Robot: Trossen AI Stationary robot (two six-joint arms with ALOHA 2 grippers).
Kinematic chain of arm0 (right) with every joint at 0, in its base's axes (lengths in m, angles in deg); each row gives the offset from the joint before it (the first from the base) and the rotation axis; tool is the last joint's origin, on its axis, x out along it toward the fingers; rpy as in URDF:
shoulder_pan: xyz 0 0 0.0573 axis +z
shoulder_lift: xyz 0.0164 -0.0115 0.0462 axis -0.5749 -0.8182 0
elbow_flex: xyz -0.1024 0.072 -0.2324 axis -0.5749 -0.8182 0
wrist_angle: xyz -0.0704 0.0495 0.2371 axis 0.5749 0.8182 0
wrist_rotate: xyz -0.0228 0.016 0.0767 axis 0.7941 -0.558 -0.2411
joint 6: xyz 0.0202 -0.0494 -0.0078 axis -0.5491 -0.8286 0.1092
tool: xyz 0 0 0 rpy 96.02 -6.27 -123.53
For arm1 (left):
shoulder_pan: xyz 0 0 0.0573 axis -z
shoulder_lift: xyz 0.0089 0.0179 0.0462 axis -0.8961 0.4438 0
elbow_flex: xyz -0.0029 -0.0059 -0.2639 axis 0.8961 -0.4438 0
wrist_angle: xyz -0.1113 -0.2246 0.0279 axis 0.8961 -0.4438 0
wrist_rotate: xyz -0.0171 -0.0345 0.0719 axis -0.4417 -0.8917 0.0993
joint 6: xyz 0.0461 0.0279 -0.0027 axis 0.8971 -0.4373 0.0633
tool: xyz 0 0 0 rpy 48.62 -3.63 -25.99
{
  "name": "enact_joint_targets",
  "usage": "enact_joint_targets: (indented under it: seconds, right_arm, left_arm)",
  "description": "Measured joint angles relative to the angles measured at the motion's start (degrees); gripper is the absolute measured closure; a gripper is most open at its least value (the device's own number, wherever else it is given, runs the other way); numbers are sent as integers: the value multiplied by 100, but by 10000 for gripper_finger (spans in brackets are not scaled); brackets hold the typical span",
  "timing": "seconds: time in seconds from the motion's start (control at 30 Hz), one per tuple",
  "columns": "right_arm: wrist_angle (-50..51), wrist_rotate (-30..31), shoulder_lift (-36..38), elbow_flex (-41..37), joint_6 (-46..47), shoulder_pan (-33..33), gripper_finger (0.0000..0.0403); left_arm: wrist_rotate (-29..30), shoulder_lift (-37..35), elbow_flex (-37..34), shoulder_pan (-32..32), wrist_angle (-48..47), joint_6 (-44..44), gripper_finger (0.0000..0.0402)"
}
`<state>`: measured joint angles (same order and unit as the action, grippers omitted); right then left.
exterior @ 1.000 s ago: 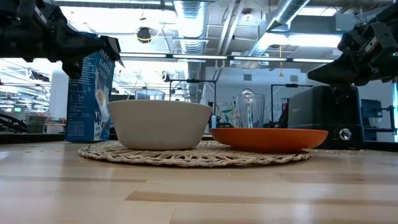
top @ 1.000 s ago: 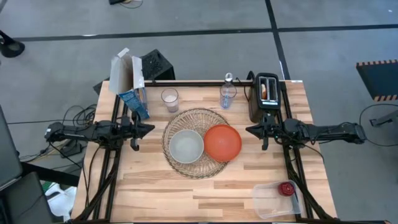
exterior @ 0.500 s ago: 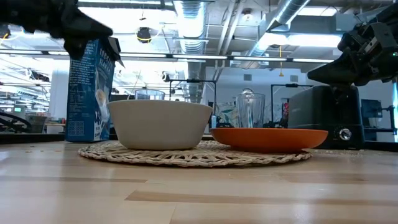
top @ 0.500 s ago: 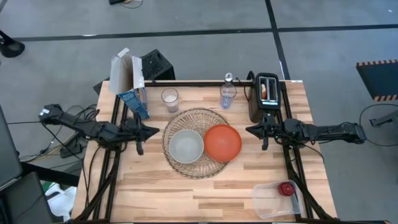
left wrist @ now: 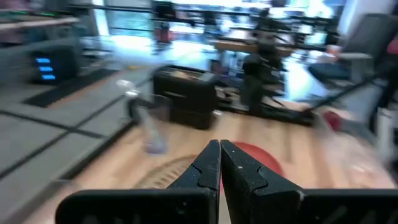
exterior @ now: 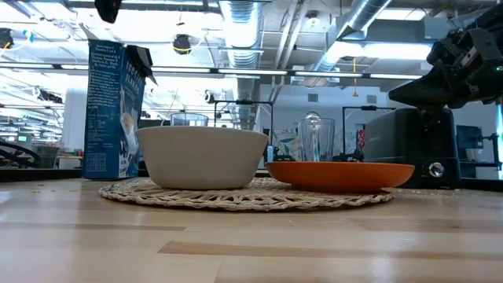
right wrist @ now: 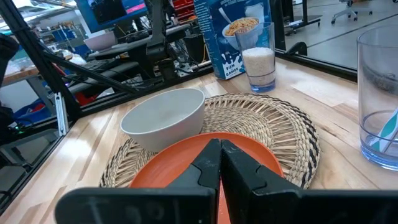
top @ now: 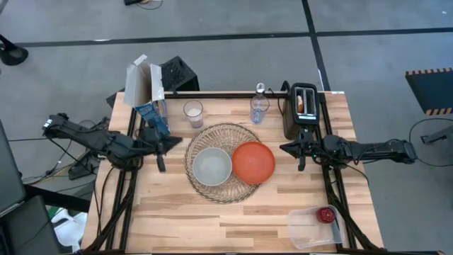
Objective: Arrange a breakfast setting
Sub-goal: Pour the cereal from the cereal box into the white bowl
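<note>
A round woven mat [top: 223, 185] lies mid-table. On it rest a pale grey bowl [top: 212, 167] at the left and an orange plate [top: 254, 162] at the right. A small red apple [top: 325, 214] lies in a clear tub at the near right corner. My left gripper [top: 177, 144] hovers shut, high above the table's left side, left of the mat; the low view shows only a bit of it [exterior: 108, 8] at the top edge. My right gripper [top: 284, 149] hangs shut just right of the plate, pointing at it [right wrist: 219, 147].
Along the far edge stand a blue-and-white cereal box [top: 150, 99], a glass with white contents [top: 193, 112], a clear glass with a utensil in it and a black toaster [top: 303, 108] with something tan in a slot. The clear tub [top: 311, 228] sits at the near right.
My left gripper has risen well above the table, climbing out of the low view's top edge, with its arm folding upward; it has stayed shut. Bowl, plate and mat have kept their places.
</note>
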<state>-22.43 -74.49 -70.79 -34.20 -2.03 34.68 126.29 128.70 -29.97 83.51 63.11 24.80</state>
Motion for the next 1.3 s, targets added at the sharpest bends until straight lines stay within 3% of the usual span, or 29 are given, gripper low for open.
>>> enact_joint_targets:
  seconds: [0.13,0.23,0.6,0.73,0.97,1.2,1.3]
  right_arm:
    - [0,1,0,-1,0,-1,367]
    - [0,1,-1,1,0,0,367]
    - [0,1,1,1,0,1,367]
    - [0,1,0,0,0,0,367]
    - [0,1,-1,1,0,1,367]
    - [0,1,1,1,0,1,367]
    - [0,1,-1,-1,0,0,367]
  left_arm:
    - [558,-6,670,-169,-1015,-221,385]
    - [593,1,1071,-446,-1880,-662,351]
    - [17,192,2264,-1736,-3955,-1102,180]
    - [-161,524,2904,-2430,-5036,-1289,136]
    - [-597,1169,3726,-3563,-6195,-1428,128]
    - [-1394,1817,3825,-4402,-6332,-811,134]
    - [-1468,2076,3825,-4696,-6471,-621,135]
